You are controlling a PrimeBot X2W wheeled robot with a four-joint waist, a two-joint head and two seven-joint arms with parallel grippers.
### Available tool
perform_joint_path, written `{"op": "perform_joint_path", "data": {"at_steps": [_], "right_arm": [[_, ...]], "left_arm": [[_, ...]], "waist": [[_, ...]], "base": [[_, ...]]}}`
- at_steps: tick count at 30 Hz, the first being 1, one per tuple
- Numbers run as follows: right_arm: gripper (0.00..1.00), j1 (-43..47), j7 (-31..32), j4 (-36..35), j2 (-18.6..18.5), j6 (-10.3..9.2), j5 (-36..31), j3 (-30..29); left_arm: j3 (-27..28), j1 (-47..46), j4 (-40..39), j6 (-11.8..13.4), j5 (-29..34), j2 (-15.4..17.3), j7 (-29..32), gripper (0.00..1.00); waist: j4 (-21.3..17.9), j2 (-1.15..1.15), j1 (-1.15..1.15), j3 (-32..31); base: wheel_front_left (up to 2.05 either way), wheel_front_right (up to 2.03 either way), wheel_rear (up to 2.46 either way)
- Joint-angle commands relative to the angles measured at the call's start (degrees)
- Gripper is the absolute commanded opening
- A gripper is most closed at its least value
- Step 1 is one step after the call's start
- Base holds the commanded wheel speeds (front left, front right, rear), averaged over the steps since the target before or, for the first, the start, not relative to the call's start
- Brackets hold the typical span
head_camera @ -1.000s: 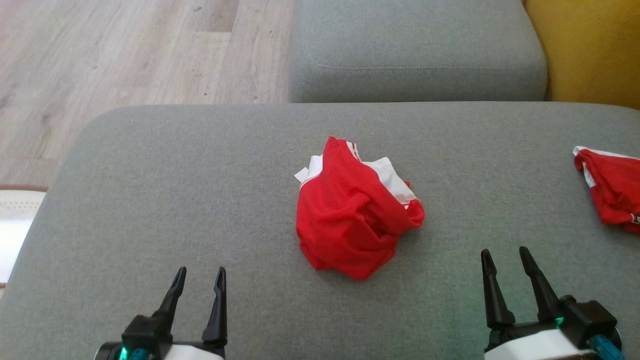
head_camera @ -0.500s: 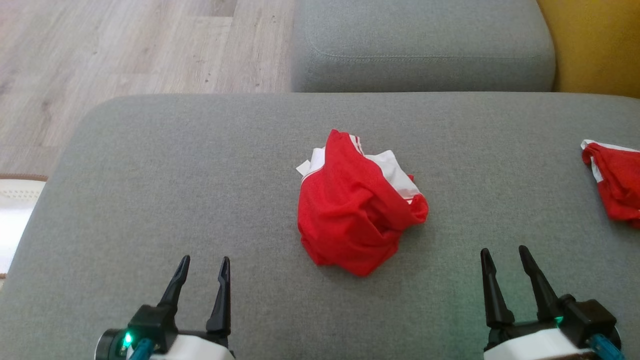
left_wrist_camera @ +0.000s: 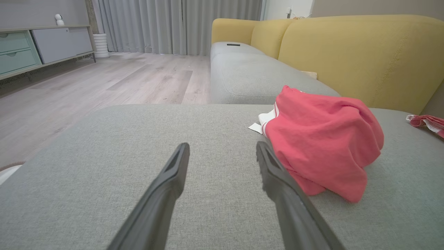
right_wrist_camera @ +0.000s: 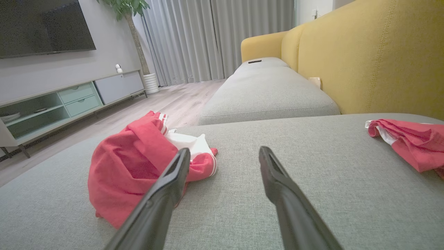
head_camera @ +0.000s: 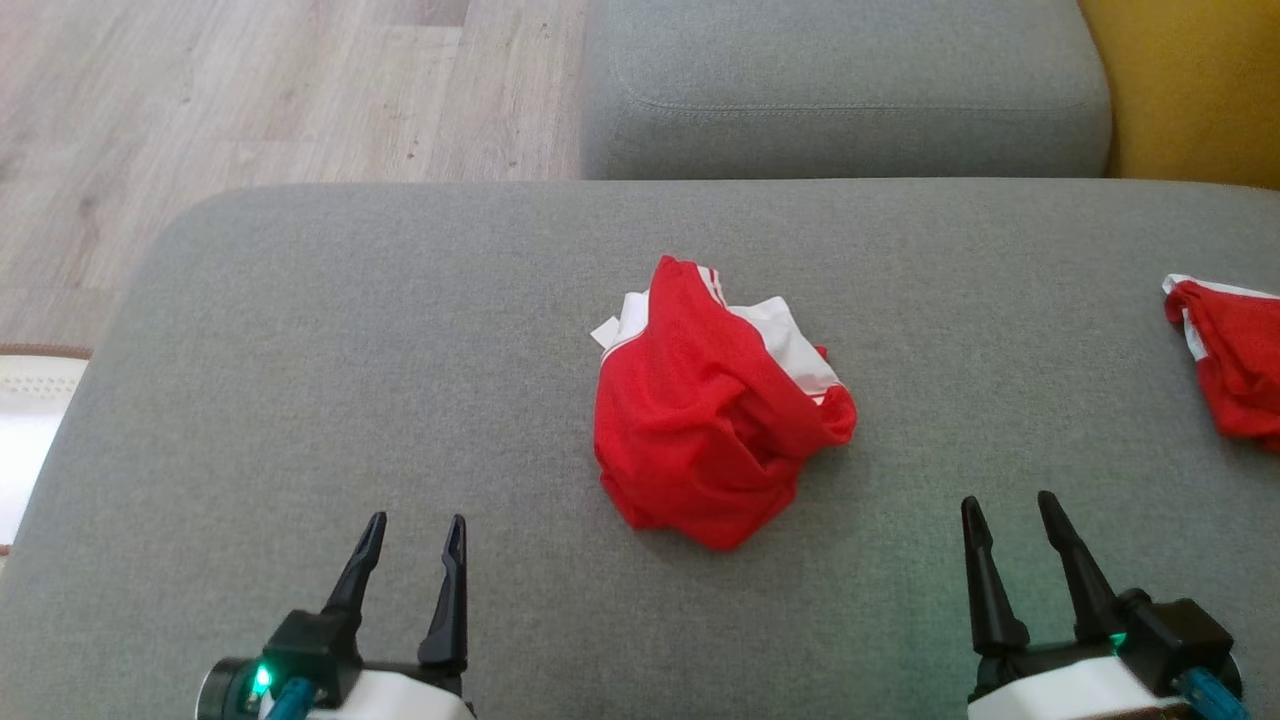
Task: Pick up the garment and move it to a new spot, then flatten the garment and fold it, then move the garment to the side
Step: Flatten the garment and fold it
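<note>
Nearest the robot, the left gripper (head_camera: 417,520) shows at the lower left of the head view, its two dark fingers spread apart with nothing between them, over the near part of a broad grey cushion (head_camera: 300,380). The right gripper (head_camera: 1007,500) shows at the lower right, likewise spread wide and empty. Both point away from the robot, and neither touches any cloth. Beyond and between them, near the middle of the cushion, lies the garment (head_camera: 700,440): a crumpled red heap with white panels and thin white stripes showing along its far side. In the left wrist view it sits just right of that gripper's fingers, and in the right wrist view just left of them. Farther to the right, at the cushion's edge and well apart from the heap, lies a second red cloth (head_camera: 1230,370) with white trim. Past the cushion come a grey sofa seat (head_camera: 840,90) with a yellow backrest (head_camera: 1190,90) on its right, and a wooden floor (head_camera: 250,90) on the left. Farthest off stand a low cabinet (right_wrist_camera: 69,100) and grey curtains (right_wrist_camera: 215,38).
</note>
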Motion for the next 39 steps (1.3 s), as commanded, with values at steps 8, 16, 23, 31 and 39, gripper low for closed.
{"op": "perform_joint_path", "data": {"at_steps": [8,16,23,31,39], "right_arm": [[1.00,-2.6,-0.2,-1.9,-0.5,-0.05,0.1,1.2],[1.00,-3.2,-0.2,-1.9,-0.4,-0.05,0.3,0.7],[1.00,-8.4,-0.2,1.7,-1.0,-0.05,4.9,1.8],[1.00,-22.0,-0.2,15.1,-6.0,-0.05,13.4,10.0],[1.00,-35.4,4.1,29.2,-9.3,-0.05,25.6,22.0]], "left_arm": [[1.1,-3.2,-1.8,0.0,-0.1,-0.5,-0.7,1.00],[0.4,-3.6,-2.6,0.1,0.0,-0.5,-0.7,1.00],[-1.7,-5.5,-4.1,0.1,0.4,-0.5,-0.7,1.00],[-5.6,-9.1,-5.1,0.5,-0.1,-0.5,-0.7,1.00],[-9.0,-12.9,-5.0,1.8,-0.9,-0.5,-0.7,1.00]], "waist": [[0.1,0.00,0.00,0.5],[0.1,0.00,0.00,2.0],[0.7,0.00,0.00,5.6],[1.7,0.00,0.00,11.2],[3.5,0.00,0.00,15.6]], "base": [[0.00,0.00,0.00],[0.00,0.00,0.00],[0.00,0.00,0.00],[0.00,0.00,0.00],[0.00,0.00,0.00]]}}
